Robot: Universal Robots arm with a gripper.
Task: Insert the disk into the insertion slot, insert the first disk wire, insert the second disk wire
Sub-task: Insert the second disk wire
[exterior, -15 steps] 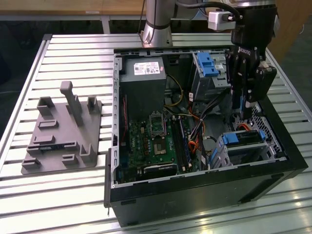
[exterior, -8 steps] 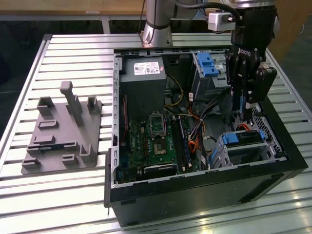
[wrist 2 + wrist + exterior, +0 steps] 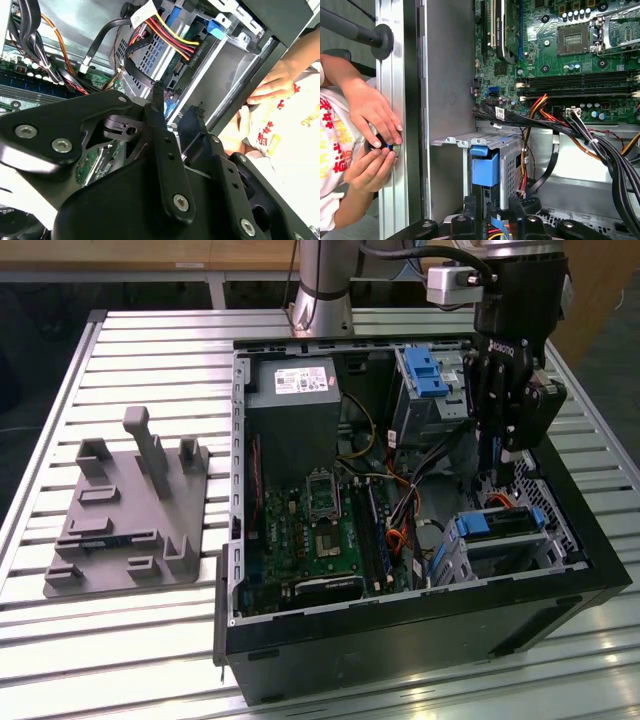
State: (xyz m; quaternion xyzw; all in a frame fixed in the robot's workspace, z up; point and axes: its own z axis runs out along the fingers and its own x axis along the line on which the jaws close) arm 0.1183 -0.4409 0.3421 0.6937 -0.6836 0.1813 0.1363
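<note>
From my desk I count one arm (image 3: 325, 280), one gripper (image 3: 492, 462), one case (image 3: 400, 630) and one fixture (image 3: 130, 510) on one table (image 3: 150, 340). Inside the case I count one motherboard (image 3: 300, 530), one power supply (image 3: 295, 420), one disk (image 3: 500, 524), several slots (image 3: 505, 558) and one bay (image 3: 415, 410). In the first wrist view I count a hand (image 3: 372, 115) and a second hand (image 3: 370, 170), two in all.

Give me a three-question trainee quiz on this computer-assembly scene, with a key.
1. True or false: the blue-framed silver disk lies outside the open black computer case.
2. The black pincer hangs over: A) the case's interior; B) a grey plastic fixture; C) bare table slats.
3. Fill in: in the first wrist view, a person's ___ touch the aluminium rail.
Key: 1 false, it sits in the silver-grey sheet-metal cage; 2 A; 3 hands.
</note>
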